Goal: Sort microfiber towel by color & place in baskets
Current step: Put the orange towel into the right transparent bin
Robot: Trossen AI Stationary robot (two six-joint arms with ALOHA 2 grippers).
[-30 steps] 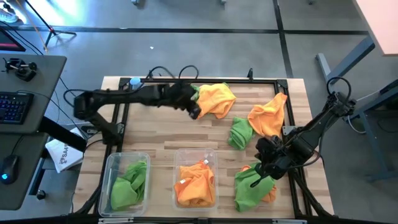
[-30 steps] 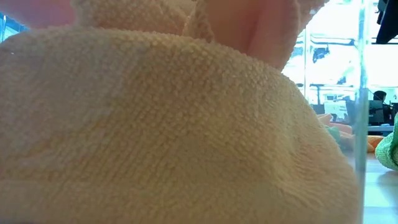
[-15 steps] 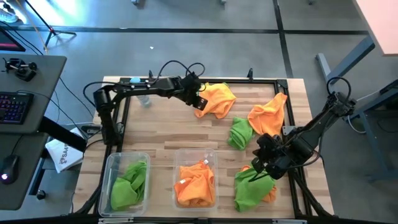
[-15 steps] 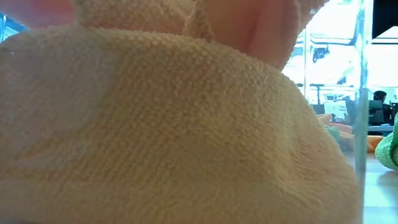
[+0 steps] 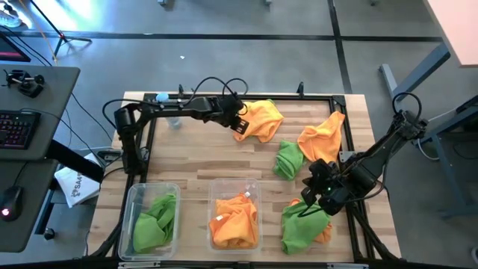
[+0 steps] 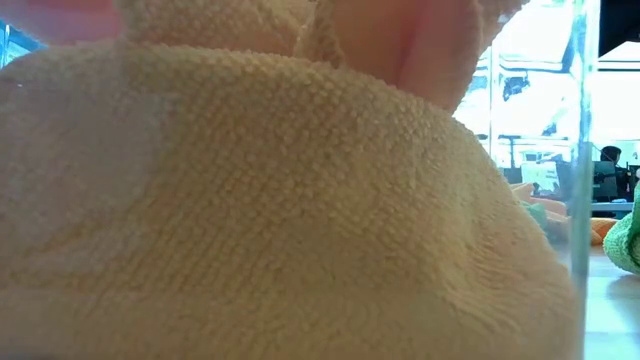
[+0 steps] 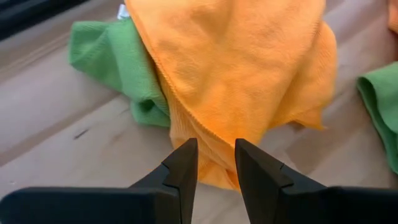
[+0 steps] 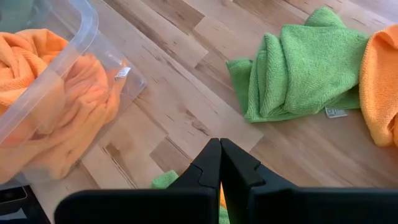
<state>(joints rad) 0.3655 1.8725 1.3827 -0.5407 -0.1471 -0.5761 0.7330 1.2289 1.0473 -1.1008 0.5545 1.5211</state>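
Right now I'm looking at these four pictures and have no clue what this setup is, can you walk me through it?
It is a robot with two dark arms at a wooden table, sorting small cloths by colour into two clear tubs.

The overhead picture shows everything. The near-left tub holds green cloths, the middle tub orange ones. Loose cloths lie on the table: an orange cloth at the far side, another orange and a green one to the right, and a green cloth near the front edge.

The blurry beige picture is a table-level camera, blocked by orange cloth pressed against a tub wall.

The other two come from cameras on the wrists. The left gripper is open at the edge of the far orange cloth, holding nothing. The right gripper is shut high above the front green cloth.
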